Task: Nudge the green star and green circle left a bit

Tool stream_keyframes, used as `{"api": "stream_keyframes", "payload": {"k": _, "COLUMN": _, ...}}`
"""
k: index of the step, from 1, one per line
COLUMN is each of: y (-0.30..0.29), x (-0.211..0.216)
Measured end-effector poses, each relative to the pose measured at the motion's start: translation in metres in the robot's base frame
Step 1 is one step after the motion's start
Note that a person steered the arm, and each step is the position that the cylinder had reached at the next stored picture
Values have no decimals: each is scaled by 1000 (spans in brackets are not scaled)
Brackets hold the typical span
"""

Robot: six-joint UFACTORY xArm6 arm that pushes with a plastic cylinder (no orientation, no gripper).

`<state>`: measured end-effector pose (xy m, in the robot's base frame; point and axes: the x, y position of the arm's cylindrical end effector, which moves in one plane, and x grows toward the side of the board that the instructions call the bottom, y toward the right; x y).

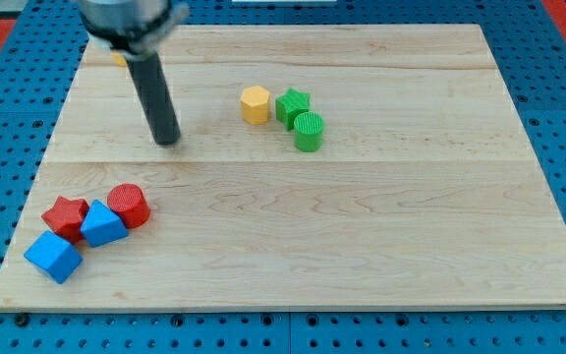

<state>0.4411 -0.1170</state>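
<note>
Tip (168, 141), bare rod with no jaws and holding nothing, sits well left of green star (292, 103) and green circle (309, 131), wrong side for a leftward nudge.

- The green star (291, 104) is bright green, with fine ribbed lines on its sides.
- The green circle (309, 131), just near-right of it, has the same green and the same ribbing.
- The yellow hexagon (254, 103), to the star's left, is orange-yellow.
- At the near left: a red star (65, 216), a red circle (129, 206), a blue triangular block (102, 224) and a blue cube (53, 257).
- My tip (168, 141) ends a dark grey, almost black rod.
- The table top (381, 226) is pale wood with light grain and faint plank seams.
- The surround (558, 59) is blue, dotted with holes, with red at the far corners.
- A small yellow-orange bit (118, 59) shows beside the rod, far left.
</note>
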Motion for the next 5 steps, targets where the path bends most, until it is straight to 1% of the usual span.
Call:
{"api": "stream_keyframes", "payload": {"k": 1, "y": 62, "x": 14}}
{"api": "stream_keyframes", "payload": {"k": 2, "y": 99, "x": 22}}
{"api": "stream_keyframes", "payload": {"k": 3, "y": 107, "x": 24}}
{"api": "stream_keyframes", "payload": {"k": 4, "y": 153, "x": 25}}
{"api": "stream_keyframes", "payload": {"k": 5, "y": 171, "x": 25}}
